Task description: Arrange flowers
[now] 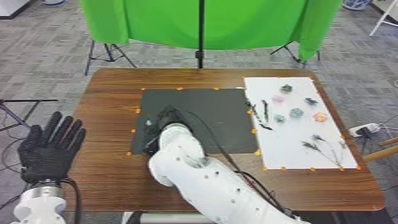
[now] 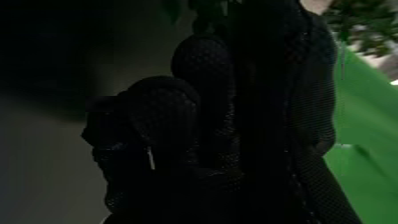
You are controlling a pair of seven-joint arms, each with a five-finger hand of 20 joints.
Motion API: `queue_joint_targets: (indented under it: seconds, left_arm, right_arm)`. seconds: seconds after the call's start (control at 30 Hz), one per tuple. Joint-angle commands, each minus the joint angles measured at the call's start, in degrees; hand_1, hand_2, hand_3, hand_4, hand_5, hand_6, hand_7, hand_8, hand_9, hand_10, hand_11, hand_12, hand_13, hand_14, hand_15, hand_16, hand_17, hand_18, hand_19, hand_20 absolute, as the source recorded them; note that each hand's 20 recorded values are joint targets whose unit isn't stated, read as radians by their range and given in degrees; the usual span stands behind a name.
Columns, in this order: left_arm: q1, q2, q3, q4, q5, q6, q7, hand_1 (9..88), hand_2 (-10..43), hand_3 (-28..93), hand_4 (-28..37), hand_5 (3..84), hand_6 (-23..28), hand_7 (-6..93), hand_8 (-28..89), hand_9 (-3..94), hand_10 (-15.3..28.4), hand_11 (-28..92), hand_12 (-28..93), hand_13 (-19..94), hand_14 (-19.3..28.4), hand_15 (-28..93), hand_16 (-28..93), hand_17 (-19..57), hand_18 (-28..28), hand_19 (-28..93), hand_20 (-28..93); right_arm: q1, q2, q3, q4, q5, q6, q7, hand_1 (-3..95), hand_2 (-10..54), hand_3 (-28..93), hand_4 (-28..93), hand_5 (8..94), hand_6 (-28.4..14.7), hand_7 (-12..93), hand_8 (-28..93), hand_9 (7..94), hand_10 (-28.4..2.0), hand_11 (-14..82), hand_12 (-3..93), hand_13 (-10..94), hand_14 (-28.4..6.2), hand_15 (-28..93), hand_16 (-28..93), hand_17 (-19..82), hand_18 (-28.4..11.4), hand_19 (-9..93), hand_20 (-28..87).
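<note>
In the head view, my right hand (image 1: 172,118) is low over the black mat (image 1: 233,141), left of its middle, with a small pale thing (image 1: 149,122) beside it. The right wrist view shows the curled glove of my right hand (image 2: 209,100), with a dark green sprig (image 2: 208,12) at its fingertips. My left hand (image 1: 51,147) is at the table's left edge, fingers straight and spread. On the white sheet (image 1: 277,156) lie several small flower heads, among them an orange one (image 1: 321,117) and a pink one (image 1: 278,98), plus dark twigs (image 1: 265,116) and thin sprigs (image 1: 316,146).
Orange tape pieces edge the mat and sheet on the brown table (image 1: 111,100). A black cable runs along my right arm across the mat. Beyond the far edge stands a green backdrop (image 1: 151,22) on stands.
</note>
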Motion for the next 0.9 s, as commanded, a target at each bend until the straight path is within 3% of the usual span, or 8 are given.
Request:
queue_joint_targets:
  seconds: [0.03, 0.17, 0.4, 0.53, 0.7, 0.73, 0.8, 0.9]
  left_arm:
    - [0.1, 0.07, 0.55, 0.33, -0.49, -0.06, 0.68, 25.2, 17.1, 77, -28.3, 41.4, 8.5, 8.8, -10, 37.2, 15.0, 18, 8, 28, 15.2, 28, -7, -6.3, 12.6, 34, 11]
    - [-0.1, -0.05, 1.08, 0.71, -2.15, -2.16, 1.47, 25.7, 16.9, 78, -28.3, 41.3, 8.5, 8.8, -10, 37.2, 15.0, 18, 9, 28, 15.2, 29, -6, -6.3, 12.7, 34, 11]
    - [0.0, 0.13, 0.77, 0.75, -1.84, -2.48, 1.77, 26.0, 16.9, 78, -28.3, 41.1, 8.3, 8.9, -10, 37.3, 15.1, 19, 9, 28, 15.4, 29, -6, -6.3, 12.9, 34, 11]
    - [-0.1, -0.99, 0.64, 1.12, -1.82, -3.80, 2.16, 26.1, 16.8, 78, -28.3, 41.2, 8.3, 8.8, -10, 37.3, 15.2, 18, 9, 28, 15.5, 30, -6, -6.3, 13.0, 34, 11]
    - [-0.1, -0.80, -0.69, 1.47, -2.08, -2.69, 1.87, 25.9, 16.6, 78, -28.3, 41.1, 8.4, 8.7, -10, 37.3, 15.2, 18, 9, 28, 15.5, 30, -6, -6.4, 13.0, 34, 11]
    - [-0.1, -0.72, -0.92, 1.55, -1.91, -3.06, 1.66, 25.5, 16.6, 77, -28.3, 41.1, 8.3, 8.7, -10, 37.3, 15.2, 18, 9, 28, 15.5, 30, -6, -6.4, 13.0, 34, 12]
    - [0.1, -0.34, -1.24, 1.46, -1.90, -2.83, 1.36, 24.5, 17.1, 77, -28.3, 41.0, 8.3, 8.7, -10, 37.2, 15.2, 18, 9, 28, 15.6, 30, -6, -6.4, 13.1, 34, 12]
    - [-0.5, -0.13, -1.14, 1.75, -1.80, -2.48, 1.04, 24.1, 17.3, 77, -28.3, 40.9, 8.3, 8.7, -10, 37.1, 15.2, 18, 9, 28, 15.6, 30, -6, -6.3, 13.1, 34, 12]
  right_arm:
    - [1.1, -0.2, -1.4, 1.2, -1.5, 0.4, -0.8, 85.3, -9.5, -28, 59, 64.1, -3.0, 58, 5, 75.1, -14.7, 45.3, 44.3, 73, -13.5, 74, 29, 40, -28.4, 93, 44]
    - [0.2, 0.6, -2.5, 0.9, -3.9, -0.4, -1.7, 83.3, -9.5, -28, 59, 61.2, -5.5, 53, 4, 71.4, -16.4, 47.8, 42.1, 70, -14.6, 76, 28, 37, -28.4, 93, 43]
    - [0.8, 1.4, -3.2, 1.1, -6.8, -3.1, -2.2, 82.4, -9.5, -28, 60, 57.0, -6.9, 54, 2, 67.7, -18.0, 51.1, 40.3, 68, -16.0, 78, 28, 36, -28.4, 93, 43]
    - [1.0, 4.7, -4.4, -1.9, -5.3, -0.5, -3.5, 80.5, -9.5, -28, 64, 54.9, -8.1, 51, 1, 65.4, -19.0, 53.4, 38.6, 66, -16.6, 79, 27, 36, -28.4, 93, 44]
    - [-0.5, 9.7, -5.8, -7.2, -2.1, 0.9, -13.5, 76.8, -7.2, -28, 70, 54.2, -8.4, 50, -5, 56.6, -22.5, 55.2, 28.7, 57, -19.8, 83, 26, 33, -28.4, 93, 47]
    - [-1.0, 10.4, -5.7, -8.1, -1.9, -0.8, -16.3, 63.7, -4.6, 0, 54, 56.2, -7.2, 46, -7, 50.9, -23.6, 54.4, 22.6, 51, -21.5, 82, 30, 31, -27.3, 90, 49]
    - [-1.5, 10.9, -5.5, -8.6, -3.6, -4.0, -20.7, 39.6, -5.0, 73, -12, 58.2, -5.3, 42, -15, 41.7, -25.3, 55.2, 20.8, 42, -23.4, 87, 22, 24, -26.7, 89, 50]
    - [-2.4, 10.6, -3.7, -8.7, -6.3, -12.0, -24.4, 31.0, -1.7, 88, -24, 60.8, -2.4, 34, -22, 33.2, -26.5, 55.9, 20.6, 32, -25.6, 89, 17, 18, -25.4, 86, 50]
